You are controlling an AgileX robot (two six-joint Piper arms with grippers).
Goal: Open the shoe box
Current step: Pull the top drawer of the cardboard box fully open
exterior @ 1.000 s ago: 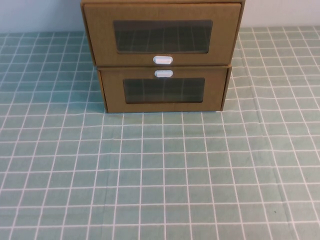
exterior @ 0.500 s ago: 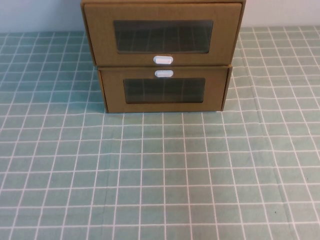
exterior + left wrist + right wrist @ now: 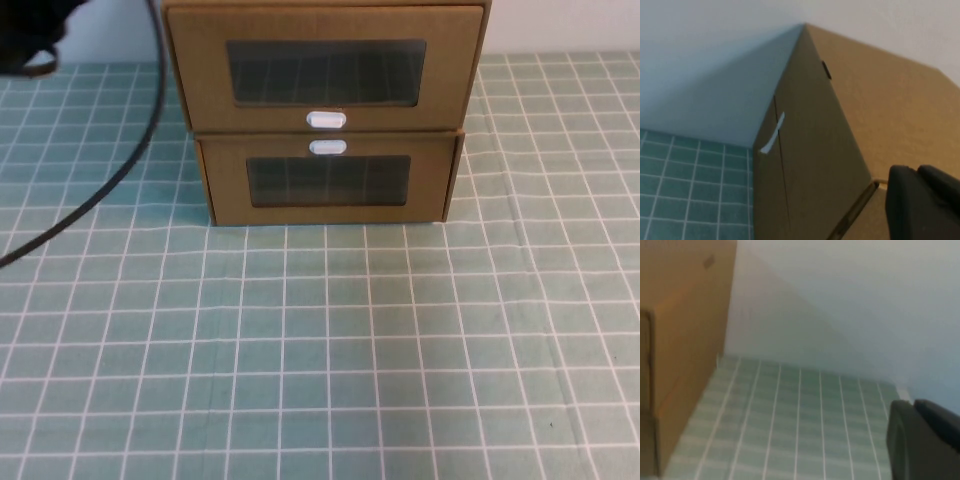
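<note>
Left claw point(image 3: 922, 200) — state untellable — hangs upper left, near the shoe box point(image 3: 328, 180); right claw point(image 3: 925, 440), closed, looks farther off.

Two stacked shoe boxes point(image 3: 440, 115) stand shut on checked cloth point(image 3: 320, 350), black cable point(image 3: 120, 172) left.

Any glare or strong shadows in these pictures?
High view: even light, no glare on the shoe boxes windows. Left wrist view: the boxes shade the wall beside them; the left gripper, close to the boxes, looks dark. Right wrist view: a soft wall shadow; the right gripper, shut, hangs over the tablecloth.
</note>
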